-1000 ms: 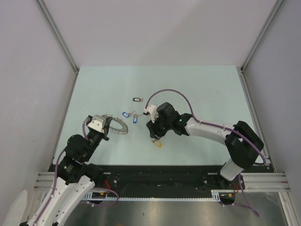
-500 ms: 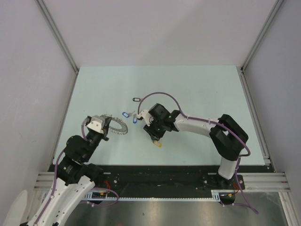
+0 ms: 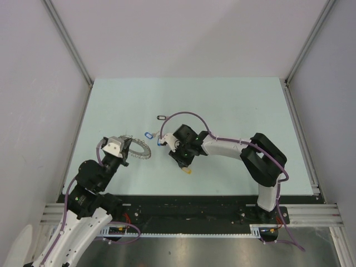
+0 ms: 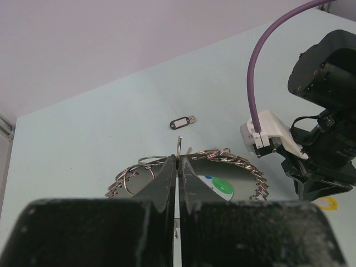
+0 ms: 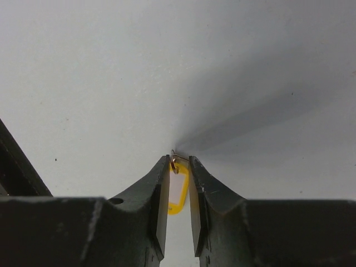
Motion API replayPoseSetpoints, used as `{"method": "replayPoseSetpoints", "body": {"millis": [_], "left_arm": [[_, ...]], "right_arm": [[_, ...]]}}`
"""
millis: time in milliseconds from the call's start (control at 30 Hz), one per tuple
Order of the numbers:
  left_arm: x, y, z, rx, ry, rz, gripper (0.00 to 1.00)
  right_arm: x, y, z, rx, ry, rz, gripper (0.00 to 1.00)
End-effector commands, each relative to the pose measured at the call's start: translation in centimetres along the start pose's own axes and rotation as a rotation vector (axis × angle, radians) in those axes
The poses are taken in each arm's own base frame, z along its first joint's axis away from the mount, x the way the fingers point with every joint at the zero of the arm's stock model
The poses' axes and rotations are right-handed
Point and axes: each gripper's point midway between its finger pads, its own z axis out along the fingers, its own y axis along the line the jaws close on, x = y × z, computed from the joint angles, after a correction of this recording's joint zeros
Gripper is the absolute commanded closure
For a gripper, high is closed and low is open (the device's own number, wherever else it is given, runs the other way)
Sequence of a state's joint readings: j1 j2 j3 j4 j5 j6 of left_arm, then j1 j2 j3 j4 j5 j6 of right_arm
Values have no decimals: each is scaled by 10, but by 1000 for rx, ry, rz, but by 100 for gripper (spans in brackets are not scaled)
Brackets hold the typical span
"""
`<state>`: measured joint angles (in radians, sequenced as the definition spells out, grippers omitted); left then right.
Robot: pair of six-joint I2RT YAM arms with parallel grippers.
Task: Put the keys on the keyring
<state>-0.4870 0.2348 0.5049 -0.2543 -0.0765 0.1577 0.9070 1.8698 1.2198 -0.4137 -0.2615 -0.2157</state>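
Flanking yellow-tagged key [image 5: 177, 192], right gripper [image 5: 179, 160]

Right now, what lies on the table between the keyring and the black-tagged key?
A blue-tagged key lies between the keyring and the black-tagged key. The top view shows it.

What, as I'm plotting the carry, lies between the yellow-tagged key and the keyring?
Nothing visible: bare table separates the yellow-tagged key, inside the right gripper, from the keyring. The blue-tagged keys lie farther back, off that line.
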Motion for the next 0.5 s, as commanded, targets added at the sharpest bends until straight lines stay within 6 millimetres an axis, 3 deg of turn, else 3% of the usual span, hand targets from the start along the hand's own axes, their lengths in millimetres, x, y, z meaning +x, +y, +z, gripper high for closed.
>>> {"method": "replayPoseSetpoints", "body": {"millis": [0,267,467], "left_arm": [[-15,5,0,-20,-55,-10,100],[-15,5,0,-19,-55,-10,99],[-15,4,0,-16,-54,-11,100]], "right_arm": [[-11,3,3,-17,-16,-30,76],[-8,2,4,-17,-4,-27,89],[-8,4,-3,-18,-4,-32,86]]}}
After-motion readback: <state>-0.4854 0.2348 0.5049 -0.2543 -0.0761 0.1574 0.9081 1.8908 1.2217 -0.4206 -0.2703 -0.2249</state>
